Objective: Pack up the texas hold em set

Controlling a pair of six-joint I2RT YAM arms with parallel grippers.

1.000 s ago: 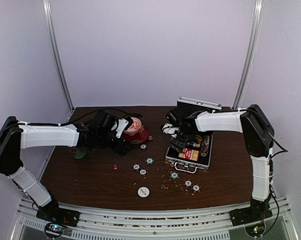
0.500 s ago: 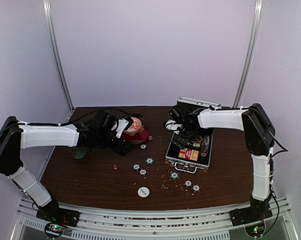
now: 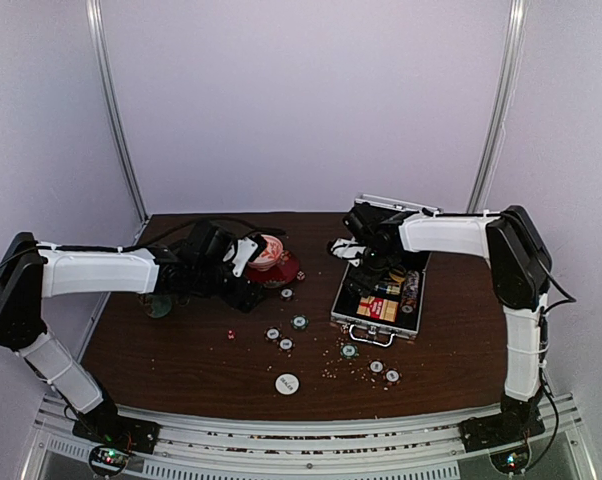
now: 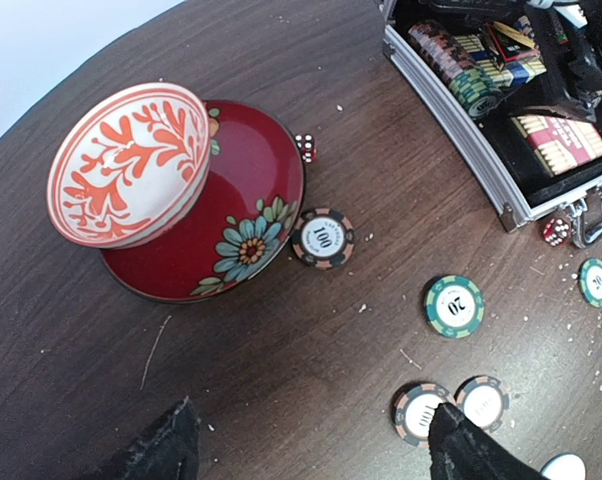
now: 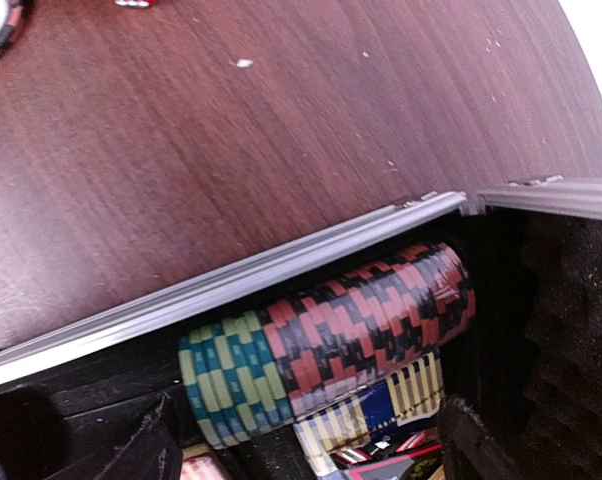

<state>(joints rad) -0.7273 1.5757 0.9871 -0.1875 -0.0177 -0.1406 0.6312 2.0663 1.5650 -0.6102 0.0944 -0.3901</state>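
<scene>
Left gripper (image 4: 316, 448) hangs wide open and empty above the loose chips (image 4: 453, 306) scattered on the surface (image 4: 281, 380), lined up for a pick, I'd say. Beyond them sits the open case (image 4: 456, 135), card box (image 4: 561, 140) and chip row (image 5: 331, 340) slotted inside. Right gripper (image 5: 306, 450) hovers over that row, spread wide, holding nothing.

A red-white bowl (image 4: 128, 165) leans on its red saucer (image 4: 251, 215). A chip (image 4: 323, 238) lies just beside the saucer. The open case (image 4: 451, 128) sits just right of centre.
</scene>
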